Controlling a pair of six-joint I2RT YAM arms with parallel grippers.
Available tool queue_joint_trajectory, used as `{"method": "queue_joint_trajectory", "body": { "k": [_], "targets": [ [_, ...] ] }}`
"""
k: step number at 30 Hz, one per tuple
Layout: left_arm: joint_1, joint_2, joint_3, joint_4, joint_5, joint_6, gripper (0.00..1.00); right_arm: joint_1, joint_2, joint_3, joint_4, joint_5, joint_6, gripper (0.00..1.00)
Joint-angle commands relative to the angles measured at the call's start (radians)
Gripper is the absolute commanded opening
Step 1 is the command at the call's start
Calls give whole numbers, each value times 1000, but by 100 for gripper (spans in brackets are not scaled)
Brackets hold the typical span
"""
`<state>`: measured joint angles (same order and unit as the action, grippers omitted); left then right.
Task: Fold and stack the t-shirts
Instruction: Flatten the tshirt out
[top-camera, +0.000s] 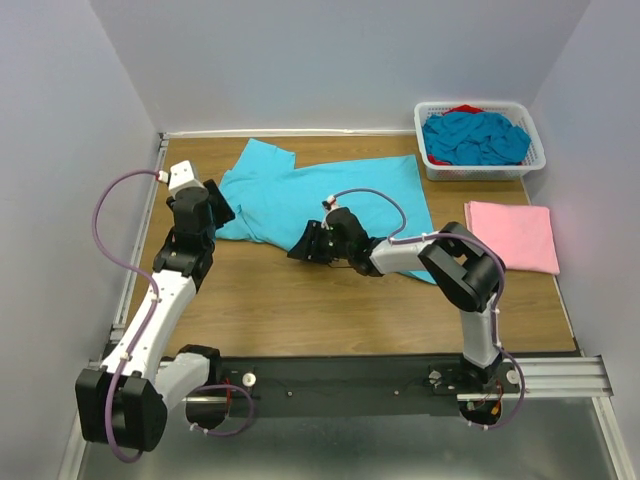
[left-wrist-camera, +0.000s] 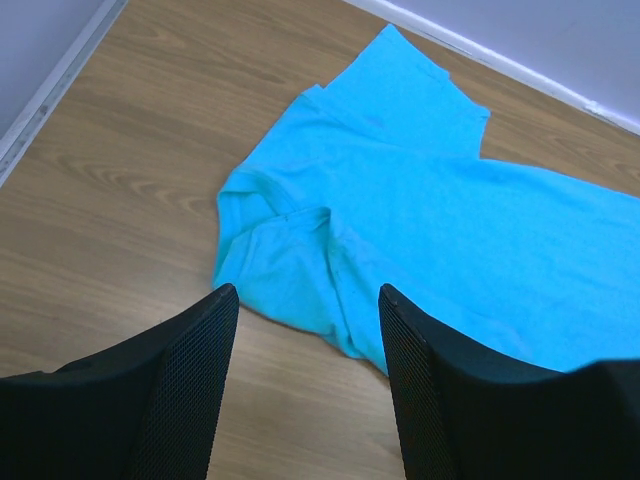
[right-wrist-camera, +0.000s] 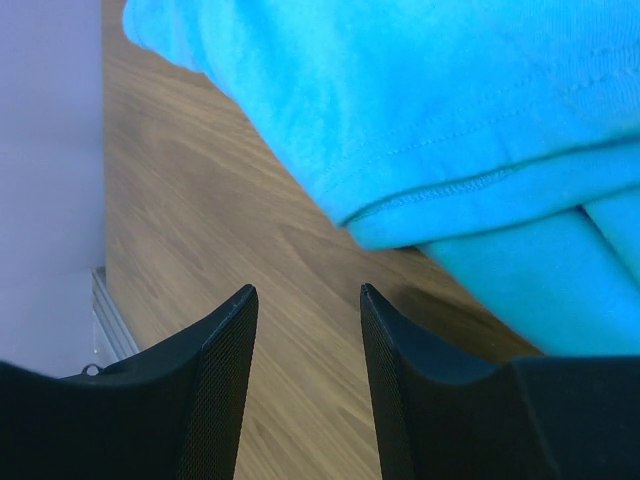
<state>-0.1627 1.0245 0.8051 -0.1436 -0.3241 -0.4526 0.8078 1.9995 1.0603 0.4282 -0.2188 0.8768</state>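
Note:
A turquoise t-shirt (top-camera: 320, 190) lies spread across the back middle of the wooden table, its near edge partly folded over. My left gripper (top-camera: 224, 212) stands open at the shirt's left sleeve; in the left wrist view the left gripper (left-wrist-camera: 305, 295) has the t-shirt's edge and bare wood in view between its fingers and the t-shirt (left-wrist-camera: 400, 220) just ahead. My right gripper (top-camera: 303, 246) is open at the shirt's near edge; in the right wrist view the right gripper (right-wrist-camera: 305, 292) holds nothing and the folded hem (right-wrist-camera: 470, 190) hangs ahead to the right. A folded pink t-shirt (top-camera: 512, 235) lies at the right.
A white lattice basket (top-camera: 480, 170) at the back right holds crumpled turquoise shirts (top-camera: 475, 138) and a bit of red cloth (top-camera: 462, 108). Grey walls close the table on the left, back and right. Bare wood (top-camera: 300, 300) runs along the near side.

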Motion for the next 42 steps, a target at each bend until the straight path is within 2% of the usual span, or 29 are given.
{"method": "queue_joint_trajectory", "body": {
  "k": [1, 12, 21, 23, 28, 33, 37, 42],
  "targets": [
    [5, -63, -63, 94, -64, -3, 66, 33, 42, -10, 58, 117, 93, 53],
    [5, -41, -50, 101, -66, 3, 66, 45, 100, 6, 34, 277, 151, 53],
    [5, -31, -50, 98, -63, 5, 66, 45, 143, 50, 50, 300, 163, 52],
    [5, -23, -44, 92, -58, 3, 66, 45, 150, 53, 64, 283, 162, 49],
    [5, -23, -43, 91, -56, 3, 66, 53, 127, 49, 69, 257, 159, 33],
    [6, -17, -41, 91, -52, 5, 66, 60, 82, 43, 46, 226, 156, 29],
    [6, -7, -40, 88, -43, 2, 66, 62, 56, 38, 37, 225, 159, 15],
    [6, -9, -41, 87, -40, 2, 66, 70, 44, 61, -3, 180, 166, 9]
  ]
}}
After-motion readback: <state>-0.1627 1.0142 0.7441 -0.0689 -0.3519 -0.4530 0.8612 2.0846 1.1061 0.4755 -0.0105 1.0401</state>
